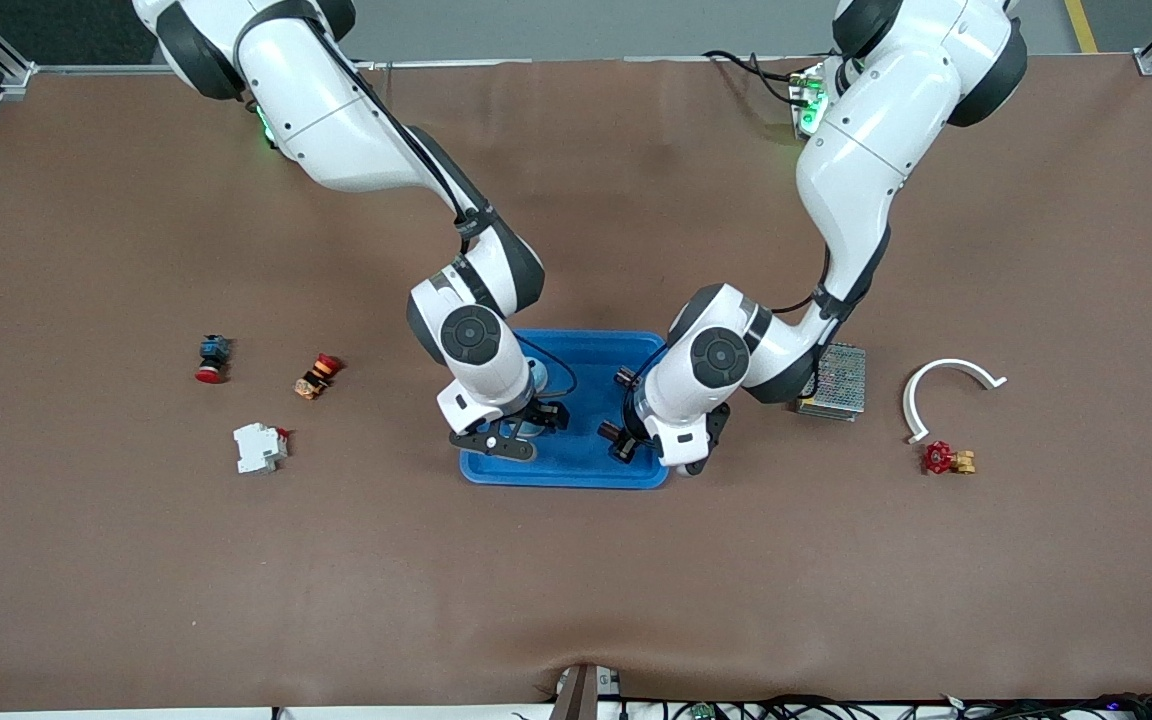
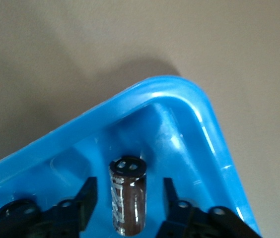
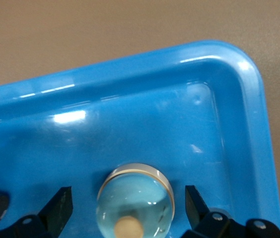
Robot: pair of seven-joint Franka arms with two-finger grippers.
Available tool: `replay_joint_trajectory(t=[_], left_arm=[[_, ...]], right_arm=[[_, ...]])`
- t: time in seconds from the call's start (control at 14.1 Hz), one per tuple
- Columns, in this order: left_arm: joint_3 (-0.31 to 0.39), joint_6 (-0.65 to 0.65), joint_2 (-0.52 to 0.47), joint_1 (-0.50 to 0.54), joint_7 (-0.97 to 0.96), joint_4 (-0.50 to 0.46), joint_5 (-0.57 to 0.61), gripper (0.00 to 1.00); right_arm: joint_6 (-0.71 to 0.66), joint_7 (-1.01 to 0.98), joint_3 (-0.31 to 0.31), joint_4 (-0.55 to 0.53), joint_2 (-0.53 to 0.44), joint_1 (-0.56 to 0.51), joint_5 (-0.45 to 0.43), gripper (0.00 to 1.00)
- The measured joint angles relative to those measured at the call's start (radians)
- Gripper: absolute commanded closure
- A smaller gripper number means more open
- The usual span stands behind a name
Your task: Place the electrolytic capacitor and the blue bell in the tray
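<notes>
The bright blue tray (image 1: 586,358) lies in the middle of the table. My left gripper (image 1: 622,410) is low over the tray's end toward the left arm. In the left wrist view it (image 2: 129,191) is open, with its fingers on either side of the dark brown electrolytic capacitor (image 2: 127,198) and apart from it. The capacitor rests in the tray (image 2: 145,94) near a corner. My right gripper (image 1: 524,430) is over the tray's other end. It (image 3: 128,196) is open around the pale blue domed bell (image 3: 135,203), which sits on the tray floor (image 3: 130,62) untouched.
Toward the right arm's end lie a red-capped button switch (image 1: 213,358), an orange and red switch (image 1: 317,376) and a white breaker (image 1: 259,447). Toward the left arm's end lie a metal mesh box (image 1: 833,382), a white curved clip (image 1: 948,385) and a red valve (image 1: 946,458).
</notes>
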Motion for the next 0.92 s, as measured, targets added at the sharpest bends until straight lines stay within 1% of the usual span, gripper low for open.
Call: replay_joint_trajectory(t=[0.14, 0.21, 0.42, 0.64, 0.92], left_arm=[[0.008, -0.001, -0.009, -0.001, 0.002, 0.016, 0.008, 0.00], [0.012, -0.011, -0.020, 0.001, 0.005, 0.022, 0.027, 0.00], [0.015, -0.139, -0.075, 0.026, 0.037, 0.036, 0.102, 0.00], [0.018, -0.243, -0.157, 0.063, 0.133, 0.042, 0.107, 0.00], [0.019, -0.411, -0.277, 0.118, 0.332, 0.042, 0.108, 0.00]], right_arm=[[-0.083, -0.001, 0.001, 0.018, -0.035, 0.001, 0.000, 0.00], [-0.142, -0.002, 0.002, 0.027, -0.070, 0.001, 0.000, 0.00], [-0.344, -0.019, 0.006, 0.038, -0.214, 0.001, 0.002, 0.00], [-0.488, -0.044, 0.006, 0.038, -0.340, 0.001, 0.022, 0.00], [-0.645, -0.085, 0.002, 0.036, -0.460, -0.002, 0.037, 0.00]])
